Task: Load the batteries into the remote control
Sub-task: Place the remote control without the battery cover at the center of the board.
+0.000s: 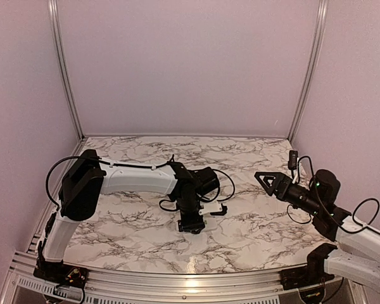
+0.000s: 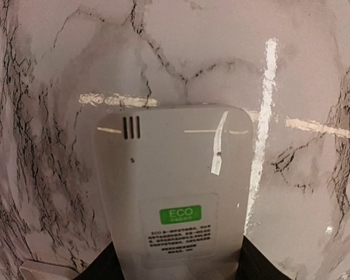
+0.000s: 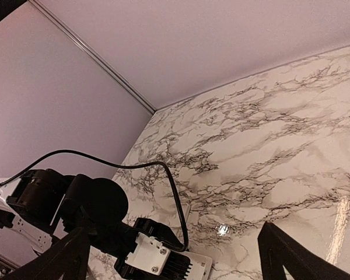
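Remote control (image 2: 175, 192): appears to lie back-up on the worktop (image 1: 253, 234), near its centre and a little toward 6 o'clock. We see the plain white back with a green ECO label (image 2: 180, 214), three vent slots (image 2: 131, 127) and a streak of reflected light. No open battery bay shows in any view; we judge it sits at the end hidden under the left hand (image 1: 191, 223). That hand is closed on the remote control, with one black finger (image 2: 261, 263) against each long edge at the handset's 6 o'clock end in the wrist view. Batteries: we cannot pick them out with certainty. A small dark piece just at 3 o'clock of the remote control is the left wrist camera's mount. A small white piece (image 2: 44, 271) shows at the 7 o'clock corner of the left wrist view, possibly the cover; we are not sure. Right hand (image 1: 263, 179): wide open, empty, raised above the worktop, well apart at 3 o'clock of the remote control. Judgement: the step in hand is letting go of the remote control with the left hand while the right waits. To do it well we would open the left grip and leave the handset flat. Later we would take the cell across its middle and approach from 3 o'clock, clear of the left wrist's cable (image 3: 175, 195). We would check the polarity marks, seat the spring end first, then press the other end down.
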`<action>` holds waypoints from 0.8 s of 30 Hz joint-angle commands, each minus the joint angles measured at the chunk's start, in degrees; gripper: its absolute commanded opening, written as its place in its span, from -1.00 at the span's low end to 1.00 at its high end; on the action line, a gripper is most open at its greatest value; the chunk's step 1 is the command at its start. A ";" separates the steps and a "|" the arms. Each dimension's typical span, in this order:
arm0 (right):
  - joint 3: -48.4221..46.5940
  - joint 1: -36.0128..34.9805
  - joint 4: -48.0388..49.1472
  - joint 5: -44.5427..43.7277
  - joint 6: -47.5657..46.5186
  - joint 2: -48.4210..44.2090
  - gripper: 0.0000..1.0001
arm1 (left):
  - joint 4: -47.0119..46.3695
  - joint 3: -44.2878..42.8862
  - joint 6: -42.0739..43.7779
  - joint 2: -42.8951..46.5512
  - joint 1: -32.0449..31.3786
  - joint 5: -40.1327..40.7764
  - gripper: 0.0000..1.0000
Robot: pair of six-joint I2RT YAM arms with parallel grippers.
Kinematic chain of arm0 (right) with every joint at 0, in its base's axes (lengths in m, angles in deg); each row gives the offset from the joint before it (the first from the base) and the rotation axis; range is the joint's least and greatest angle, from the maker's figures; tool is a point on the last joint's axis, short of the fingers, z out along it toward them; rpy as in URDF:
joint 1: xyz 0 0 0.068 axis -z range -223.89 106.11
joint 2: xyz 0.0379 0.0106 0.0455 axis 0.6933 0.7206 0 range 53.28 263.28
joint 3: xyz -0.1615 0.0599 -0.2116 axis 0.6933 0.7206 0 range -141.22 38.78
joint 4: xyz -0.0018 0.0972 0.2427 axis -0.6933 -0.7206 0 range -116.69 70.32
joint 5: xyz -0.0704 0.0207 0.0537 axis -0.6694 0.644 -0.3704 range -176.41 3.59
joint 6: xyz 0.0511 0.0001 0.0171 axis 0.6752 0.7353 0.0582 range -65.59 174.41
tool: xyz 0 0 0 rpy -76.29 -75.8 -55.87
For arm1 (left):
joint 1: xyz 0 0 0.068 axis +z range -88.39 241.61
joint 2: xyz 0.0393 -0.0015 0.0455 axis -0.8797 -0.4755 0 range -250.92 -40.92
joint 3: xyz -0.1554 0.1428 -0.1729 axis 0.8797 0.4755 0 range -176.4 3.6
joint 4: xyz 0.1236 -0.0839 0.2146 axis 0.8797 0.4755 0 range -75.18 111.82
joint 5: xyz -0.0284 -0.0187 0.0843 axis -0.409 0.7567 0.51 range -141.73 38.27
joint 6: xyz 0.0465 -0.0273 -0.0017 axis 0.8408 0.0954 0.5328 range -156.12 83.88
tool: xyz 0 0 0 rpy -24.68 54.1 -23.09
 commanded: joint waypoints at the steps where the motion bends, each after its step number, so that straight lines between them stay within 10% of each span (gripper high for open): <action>1: -0.51 0.46 1.67 2.20 -0.99 0.20 0.97 | 3.49 -2.89 2.63 -2.70 -0.01 -0.04 0.24; 13: -2.27 0.46 1.16 4.01 -4.85 2.04 0.97 | -6.66 4.41 -3.90 11.17 2.53 2.15 0.85; 24: -6.74 0.45 -5.48 2.03 -12.52 6.40 0.90 | -22.70 17.93 -36.95 16.92 9.22 7.59 0.24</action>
